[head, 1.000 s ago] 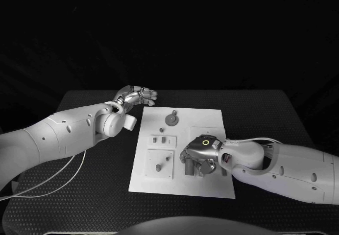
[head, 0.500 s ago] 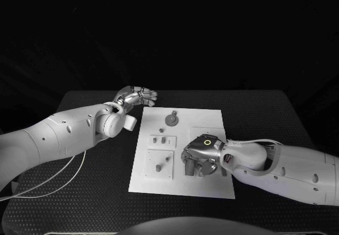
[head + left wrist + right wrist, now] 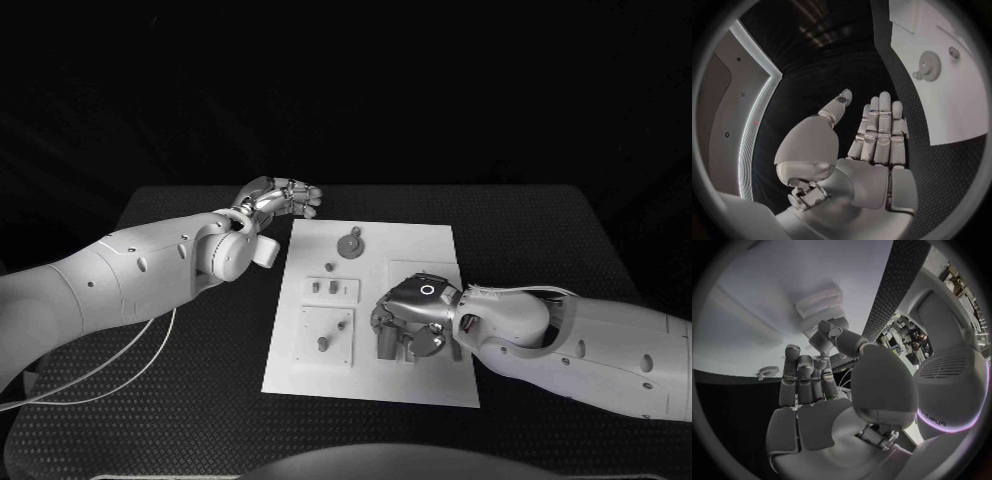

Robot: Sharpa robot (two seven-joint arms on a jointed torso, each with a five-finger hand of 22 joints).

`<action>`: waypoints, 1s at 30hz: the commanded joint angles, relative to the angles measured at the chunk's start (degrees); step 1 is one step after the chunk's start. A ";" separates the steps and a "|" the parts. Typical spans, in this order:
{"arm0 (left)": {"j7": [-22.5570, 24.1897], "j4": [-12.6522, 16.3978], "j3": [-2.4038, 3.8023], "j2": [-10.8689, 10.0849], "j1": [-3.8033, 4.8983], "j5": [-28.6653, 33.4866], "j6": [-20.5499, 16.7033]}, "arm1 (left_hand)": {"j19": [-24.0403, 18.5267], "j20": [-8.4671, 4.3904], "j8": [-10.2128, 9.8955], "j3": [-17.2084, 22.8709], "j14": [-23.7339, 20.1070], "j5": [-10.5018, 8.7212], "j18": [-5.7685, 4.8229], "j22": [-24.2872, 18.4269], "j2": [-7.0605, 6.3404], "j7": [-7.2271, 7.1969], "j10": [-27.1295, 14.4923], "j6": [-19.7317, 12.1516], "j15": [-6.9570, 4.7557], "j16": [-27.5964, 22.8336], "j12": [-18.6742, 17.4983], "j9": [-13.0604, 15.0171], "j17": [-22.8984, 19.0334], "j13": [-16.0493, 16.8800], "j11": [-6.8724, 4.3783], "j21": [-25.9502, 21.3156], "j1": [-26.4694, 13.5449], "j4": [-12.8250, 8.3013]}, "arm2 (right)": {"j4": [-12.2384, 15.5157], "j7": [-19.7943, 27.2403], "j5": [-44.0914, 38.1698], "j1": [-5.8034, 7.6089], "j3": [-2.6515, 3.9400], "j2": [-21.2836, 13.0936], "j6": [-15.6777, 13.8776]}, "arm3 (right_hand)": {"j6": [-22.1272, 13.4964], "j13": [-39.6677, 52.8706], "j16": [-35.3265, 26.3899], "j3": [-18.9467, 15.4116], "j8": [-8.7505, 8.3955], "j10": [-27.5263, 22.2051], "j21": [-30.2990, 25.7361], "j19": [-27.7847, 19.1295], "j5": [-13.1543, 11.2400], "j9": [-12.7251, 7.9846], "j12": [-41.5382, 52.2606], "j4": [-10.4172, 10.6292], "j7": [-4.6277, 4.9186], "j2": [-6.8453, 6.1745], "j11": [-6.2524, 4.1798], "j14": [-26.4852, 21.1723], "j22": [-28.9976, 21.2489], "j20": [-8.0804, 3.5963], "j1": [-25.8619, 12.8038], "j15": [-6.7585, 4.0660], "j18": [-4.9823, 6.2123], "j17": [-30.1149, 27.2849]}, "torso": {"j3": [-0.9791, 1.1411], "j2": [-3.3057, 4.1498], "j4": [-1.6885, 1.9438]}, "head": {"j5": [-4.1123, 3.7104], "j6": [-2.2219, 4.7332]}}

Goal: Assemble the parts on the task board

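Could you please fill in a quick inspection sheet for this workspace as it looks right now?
Surface: black table, textured mat.
Job's things: white task board at centre; gear near its far end; small parts mid-board.
Clutter: nothing seen.
Hands: left hand off the board's far left corner, holding nothing; right hand low over the board's near right part, grip unclear.
Cables: white cables hang under the left arm.
Surroundings: dark.

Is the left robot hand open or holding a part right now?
Open: the left robot hand shows straight, bare fingers, nothing in its palm, off the task board.
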 commanded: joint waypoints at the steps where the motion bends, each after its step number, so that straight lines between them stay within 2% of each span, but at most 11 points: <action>1: 0.27 0.08 0.03 0.13 0.04 0.24 0.86 | -0.17 0.38 -0.30 -0.23 -0.06 -0.39 0.39 0.09 -0.17 -0.06 -0.38 -0.54 0.47 -0.29 -0.30 -0.08 0.09 -0.07 -0.06 -0.29 -0.57 -0.10 | 0.13 1.87 1.17 0.46 0.10 0.01 -1.06 | 3.66 -0.13 0.33 0.46 1.45 0.43 0.22 0.31 -0.33 0.52 0.16 0.15 1.20 0.36 0.06 0.40 0.58 -0.01 -0.11 -0.06 -0.08 -0.07 | 0.02 0.02 0.03 | 0.02 -0.03; 11: 0.17 0.04 0.02 0.17 0.04 0.24 1.01 | -0.16 0.39 -0.44 -0.25 -0.05 -0.41 0.38 0.18 -0.19 0.06 -0.50 -0.84 0.48 -0.43 -0.31 -0.14 0.27 -0.11 -0.02 -0.38 -0.61 -0.09 | 0.34 2.57 2.95 1.39 0.10 -0.36 -0.15 | 3.90 -0.31 0.29 0.35 1.50 0.48 0.22 0.28 -0.33 0.56 0.12 0.01 1.07 0.55 -0.01 0.44 0.59 -0.04 -0.20 -0.11 -0.08 -0.18 | -0.02 0.01 -0.03 | 0.06 -0.06; 15: 0.10 -0.03 0.02 0.17 0.04 0.24 1.03 | -0.16 0.39 -0.46 -0.25 -0.05 -0.41 0.38 0.20 -0.19 0.08 -0.53 -0.90 0.48 -0.47 -0.31 -0.15 0.32 -0.13 0.00 -0.40 -0.62 -0.09 | 0.73 2.91 4.53 1.75 0.10 -0.54 0.46 | 3.96 -0.37 0.28 0.31 1.50 0.49 0.22 0.26 -0.33 0.57 0.11 -0.03 1.04 0.64 -0.03 0.45 0.59 -0.05 -0.25 -0.12 -0.08 -0.22 | 0.02 0.01 0.01 | 0.08 -0.09; 26: -0.03 -0.07 0.01 0.18 0.03 0.24 1.14 | -0.16 0.40 -0.53 -0.26 -0.06 -0.42 0.38 0.27 -0.20 0.16 -0.62 -1.08 0.49 -0.58 -0.31 -0.19 0.45 -0.15 0.03 -0.48 -0.64 -0.09 | 1.59 3.14 5.82 2.19 0.09 -0.37 4.81 | 3.95 -0.49 0.22 0.19 1.42 0.36 0.16 0.08 -0.34 0.57 0.07 -0.20 0.99 0.85 -0.05 0.37 0.61 -0.02 -0.39 -0.13 -0.08 -0.30 | -0.04 0.02 -0.03 | 0.11 -0.26; 30: -0.01 -0.03 0.01 0.17 0.04 0.24 1.15 | -0.15 0.40 -0.54 -0.26 -0.06 -0.43 0.38 0.29 -0.20 0.18 -0.65 -1.13 0.50 -0.60 -0.31 -0.19 0.48 -0.16 0.04 -0.49 -0.64 -0.08 | 1.67 2.94 5.24 2.19 0.09 -0.25 5.46 | 3.91 -0.54 0.18 0.13 1.36 0.24 0.12 -0.09 -0.34 0.57 0.05 -0.29 0.96 0.96 -0.04 0.27 0.63 0.02 -0.48 -0.12 -0.08 -0.34 | -0.07 -0.02 -0.06 | 0.04 -0.23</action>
